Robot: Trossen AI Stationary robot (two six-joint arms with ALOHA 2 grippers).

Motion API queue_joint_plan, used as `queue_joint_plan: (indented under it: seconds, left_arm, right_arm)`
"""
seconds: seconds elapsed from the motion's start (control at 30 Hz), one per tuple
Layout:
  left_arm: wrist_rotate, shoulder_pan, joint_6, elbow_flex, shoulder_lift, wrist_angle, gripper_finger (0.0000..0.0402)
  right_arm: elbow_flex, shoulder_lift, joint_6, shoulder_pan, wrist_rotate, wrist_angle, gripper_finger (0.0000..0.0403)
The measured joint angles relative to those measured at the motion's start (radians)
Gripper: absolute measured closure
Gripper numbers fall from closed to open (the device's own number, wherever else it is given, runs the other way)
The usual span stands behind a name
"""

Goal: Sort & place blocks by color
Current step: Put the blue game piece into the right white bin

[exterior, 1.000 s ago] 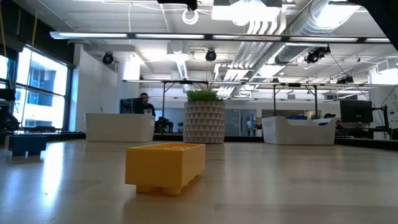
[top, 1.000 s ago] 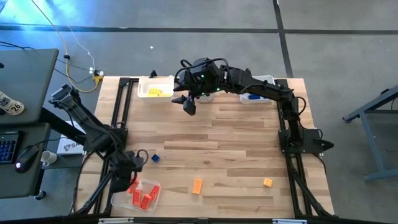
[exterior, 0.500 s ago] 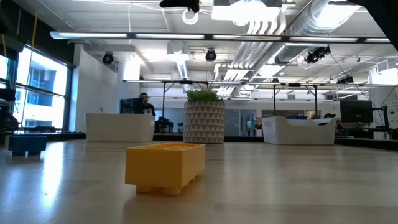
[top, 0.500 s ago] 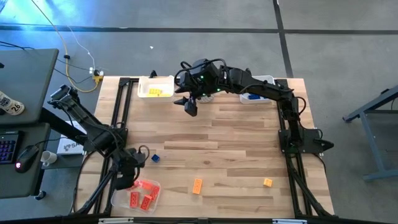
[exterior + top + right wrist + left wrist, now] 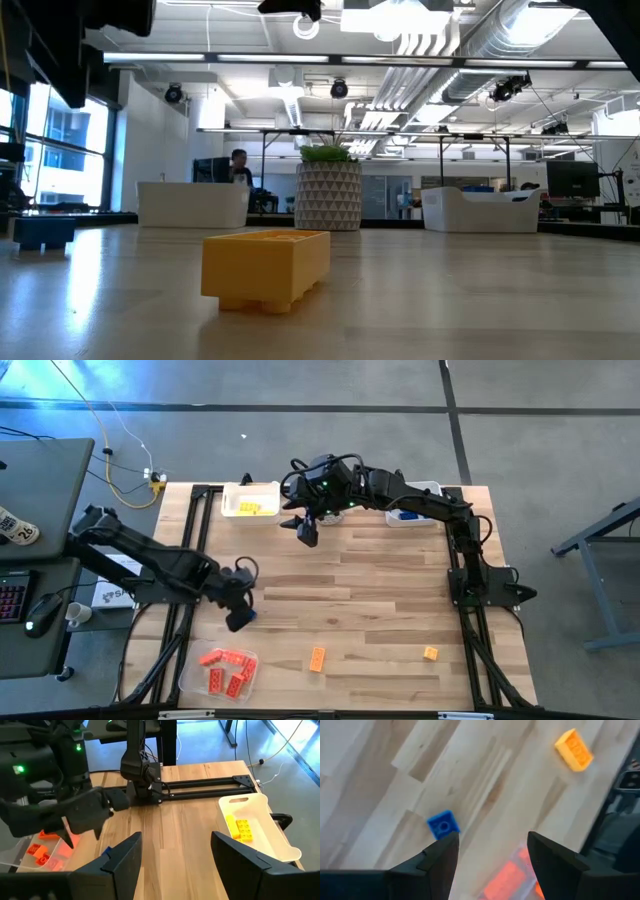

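Note:
My left gripper (image 5: 238, 620) hangs open over the near left of the table, pointing steeply down. A small blue block (image 5: 442, 825) lies flat on the wood just beyond one fingertip, untouched; nothing is between the fingers of my left gripper (image 5: 492, 857). Red-orange blocks (image 5: 225, 670) lie in a clear tray near the front edge. Two yellow-orange blocks (image 5: 317, 658) (image 5: 430, 653) rest flat on the table near the front. My right gripper (image 5: 305, 530) is open too and waits high over the far middle, holding nothing.
A white tray (image 5: 262, 490) with yellow blocks sits at the far left, and another white tray (image 5: 428, 488) holds blue blocks at the far right. A potted plant (image 5: 328, 195) stands between them. Bare wood lies in the table's middle.
My left gripper has swung from above the red-block tray toward the table's right and slightly toward its far edge, rolling as it went. It now hangs by the blue block. The blocks on the table have kept their places.

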Motion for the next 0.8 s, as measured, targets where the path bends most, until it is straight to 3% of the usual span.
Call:
queue_joint_plan:
  seconds: [0.17, 0.37, 0.57, 0.8]
  left_arm:
    - [-0.008, 0.057, 0.002, 0.000, 0.040, -0.035, 0.0181]
    - [0.017, 0.128, -0.197, 0.000, 0.107, -0.037, 0.0181]
    - [0.060, 0.118, -0.341, 0.000, 0.204, -0.016, 0.0181]
    - [0.043, 0.099, -0.397, 0.000, 0.304, 0.021, 0.0181]
  right_arm:
    - [0.000, 0.000, 0.000, 0.000, 0.000, -0.007, 0.0180]
    - [0.000, 0.000, 0.000, 0.000, 0.000, -0.013, 0.0181]
    - [0.000, 0.000, 0.000, 0.000, 0.000, -0.040, 0.0181]
    - [0.000, 0.000, -0.005, 0.000, 0.000, -0.062, 0.0181]
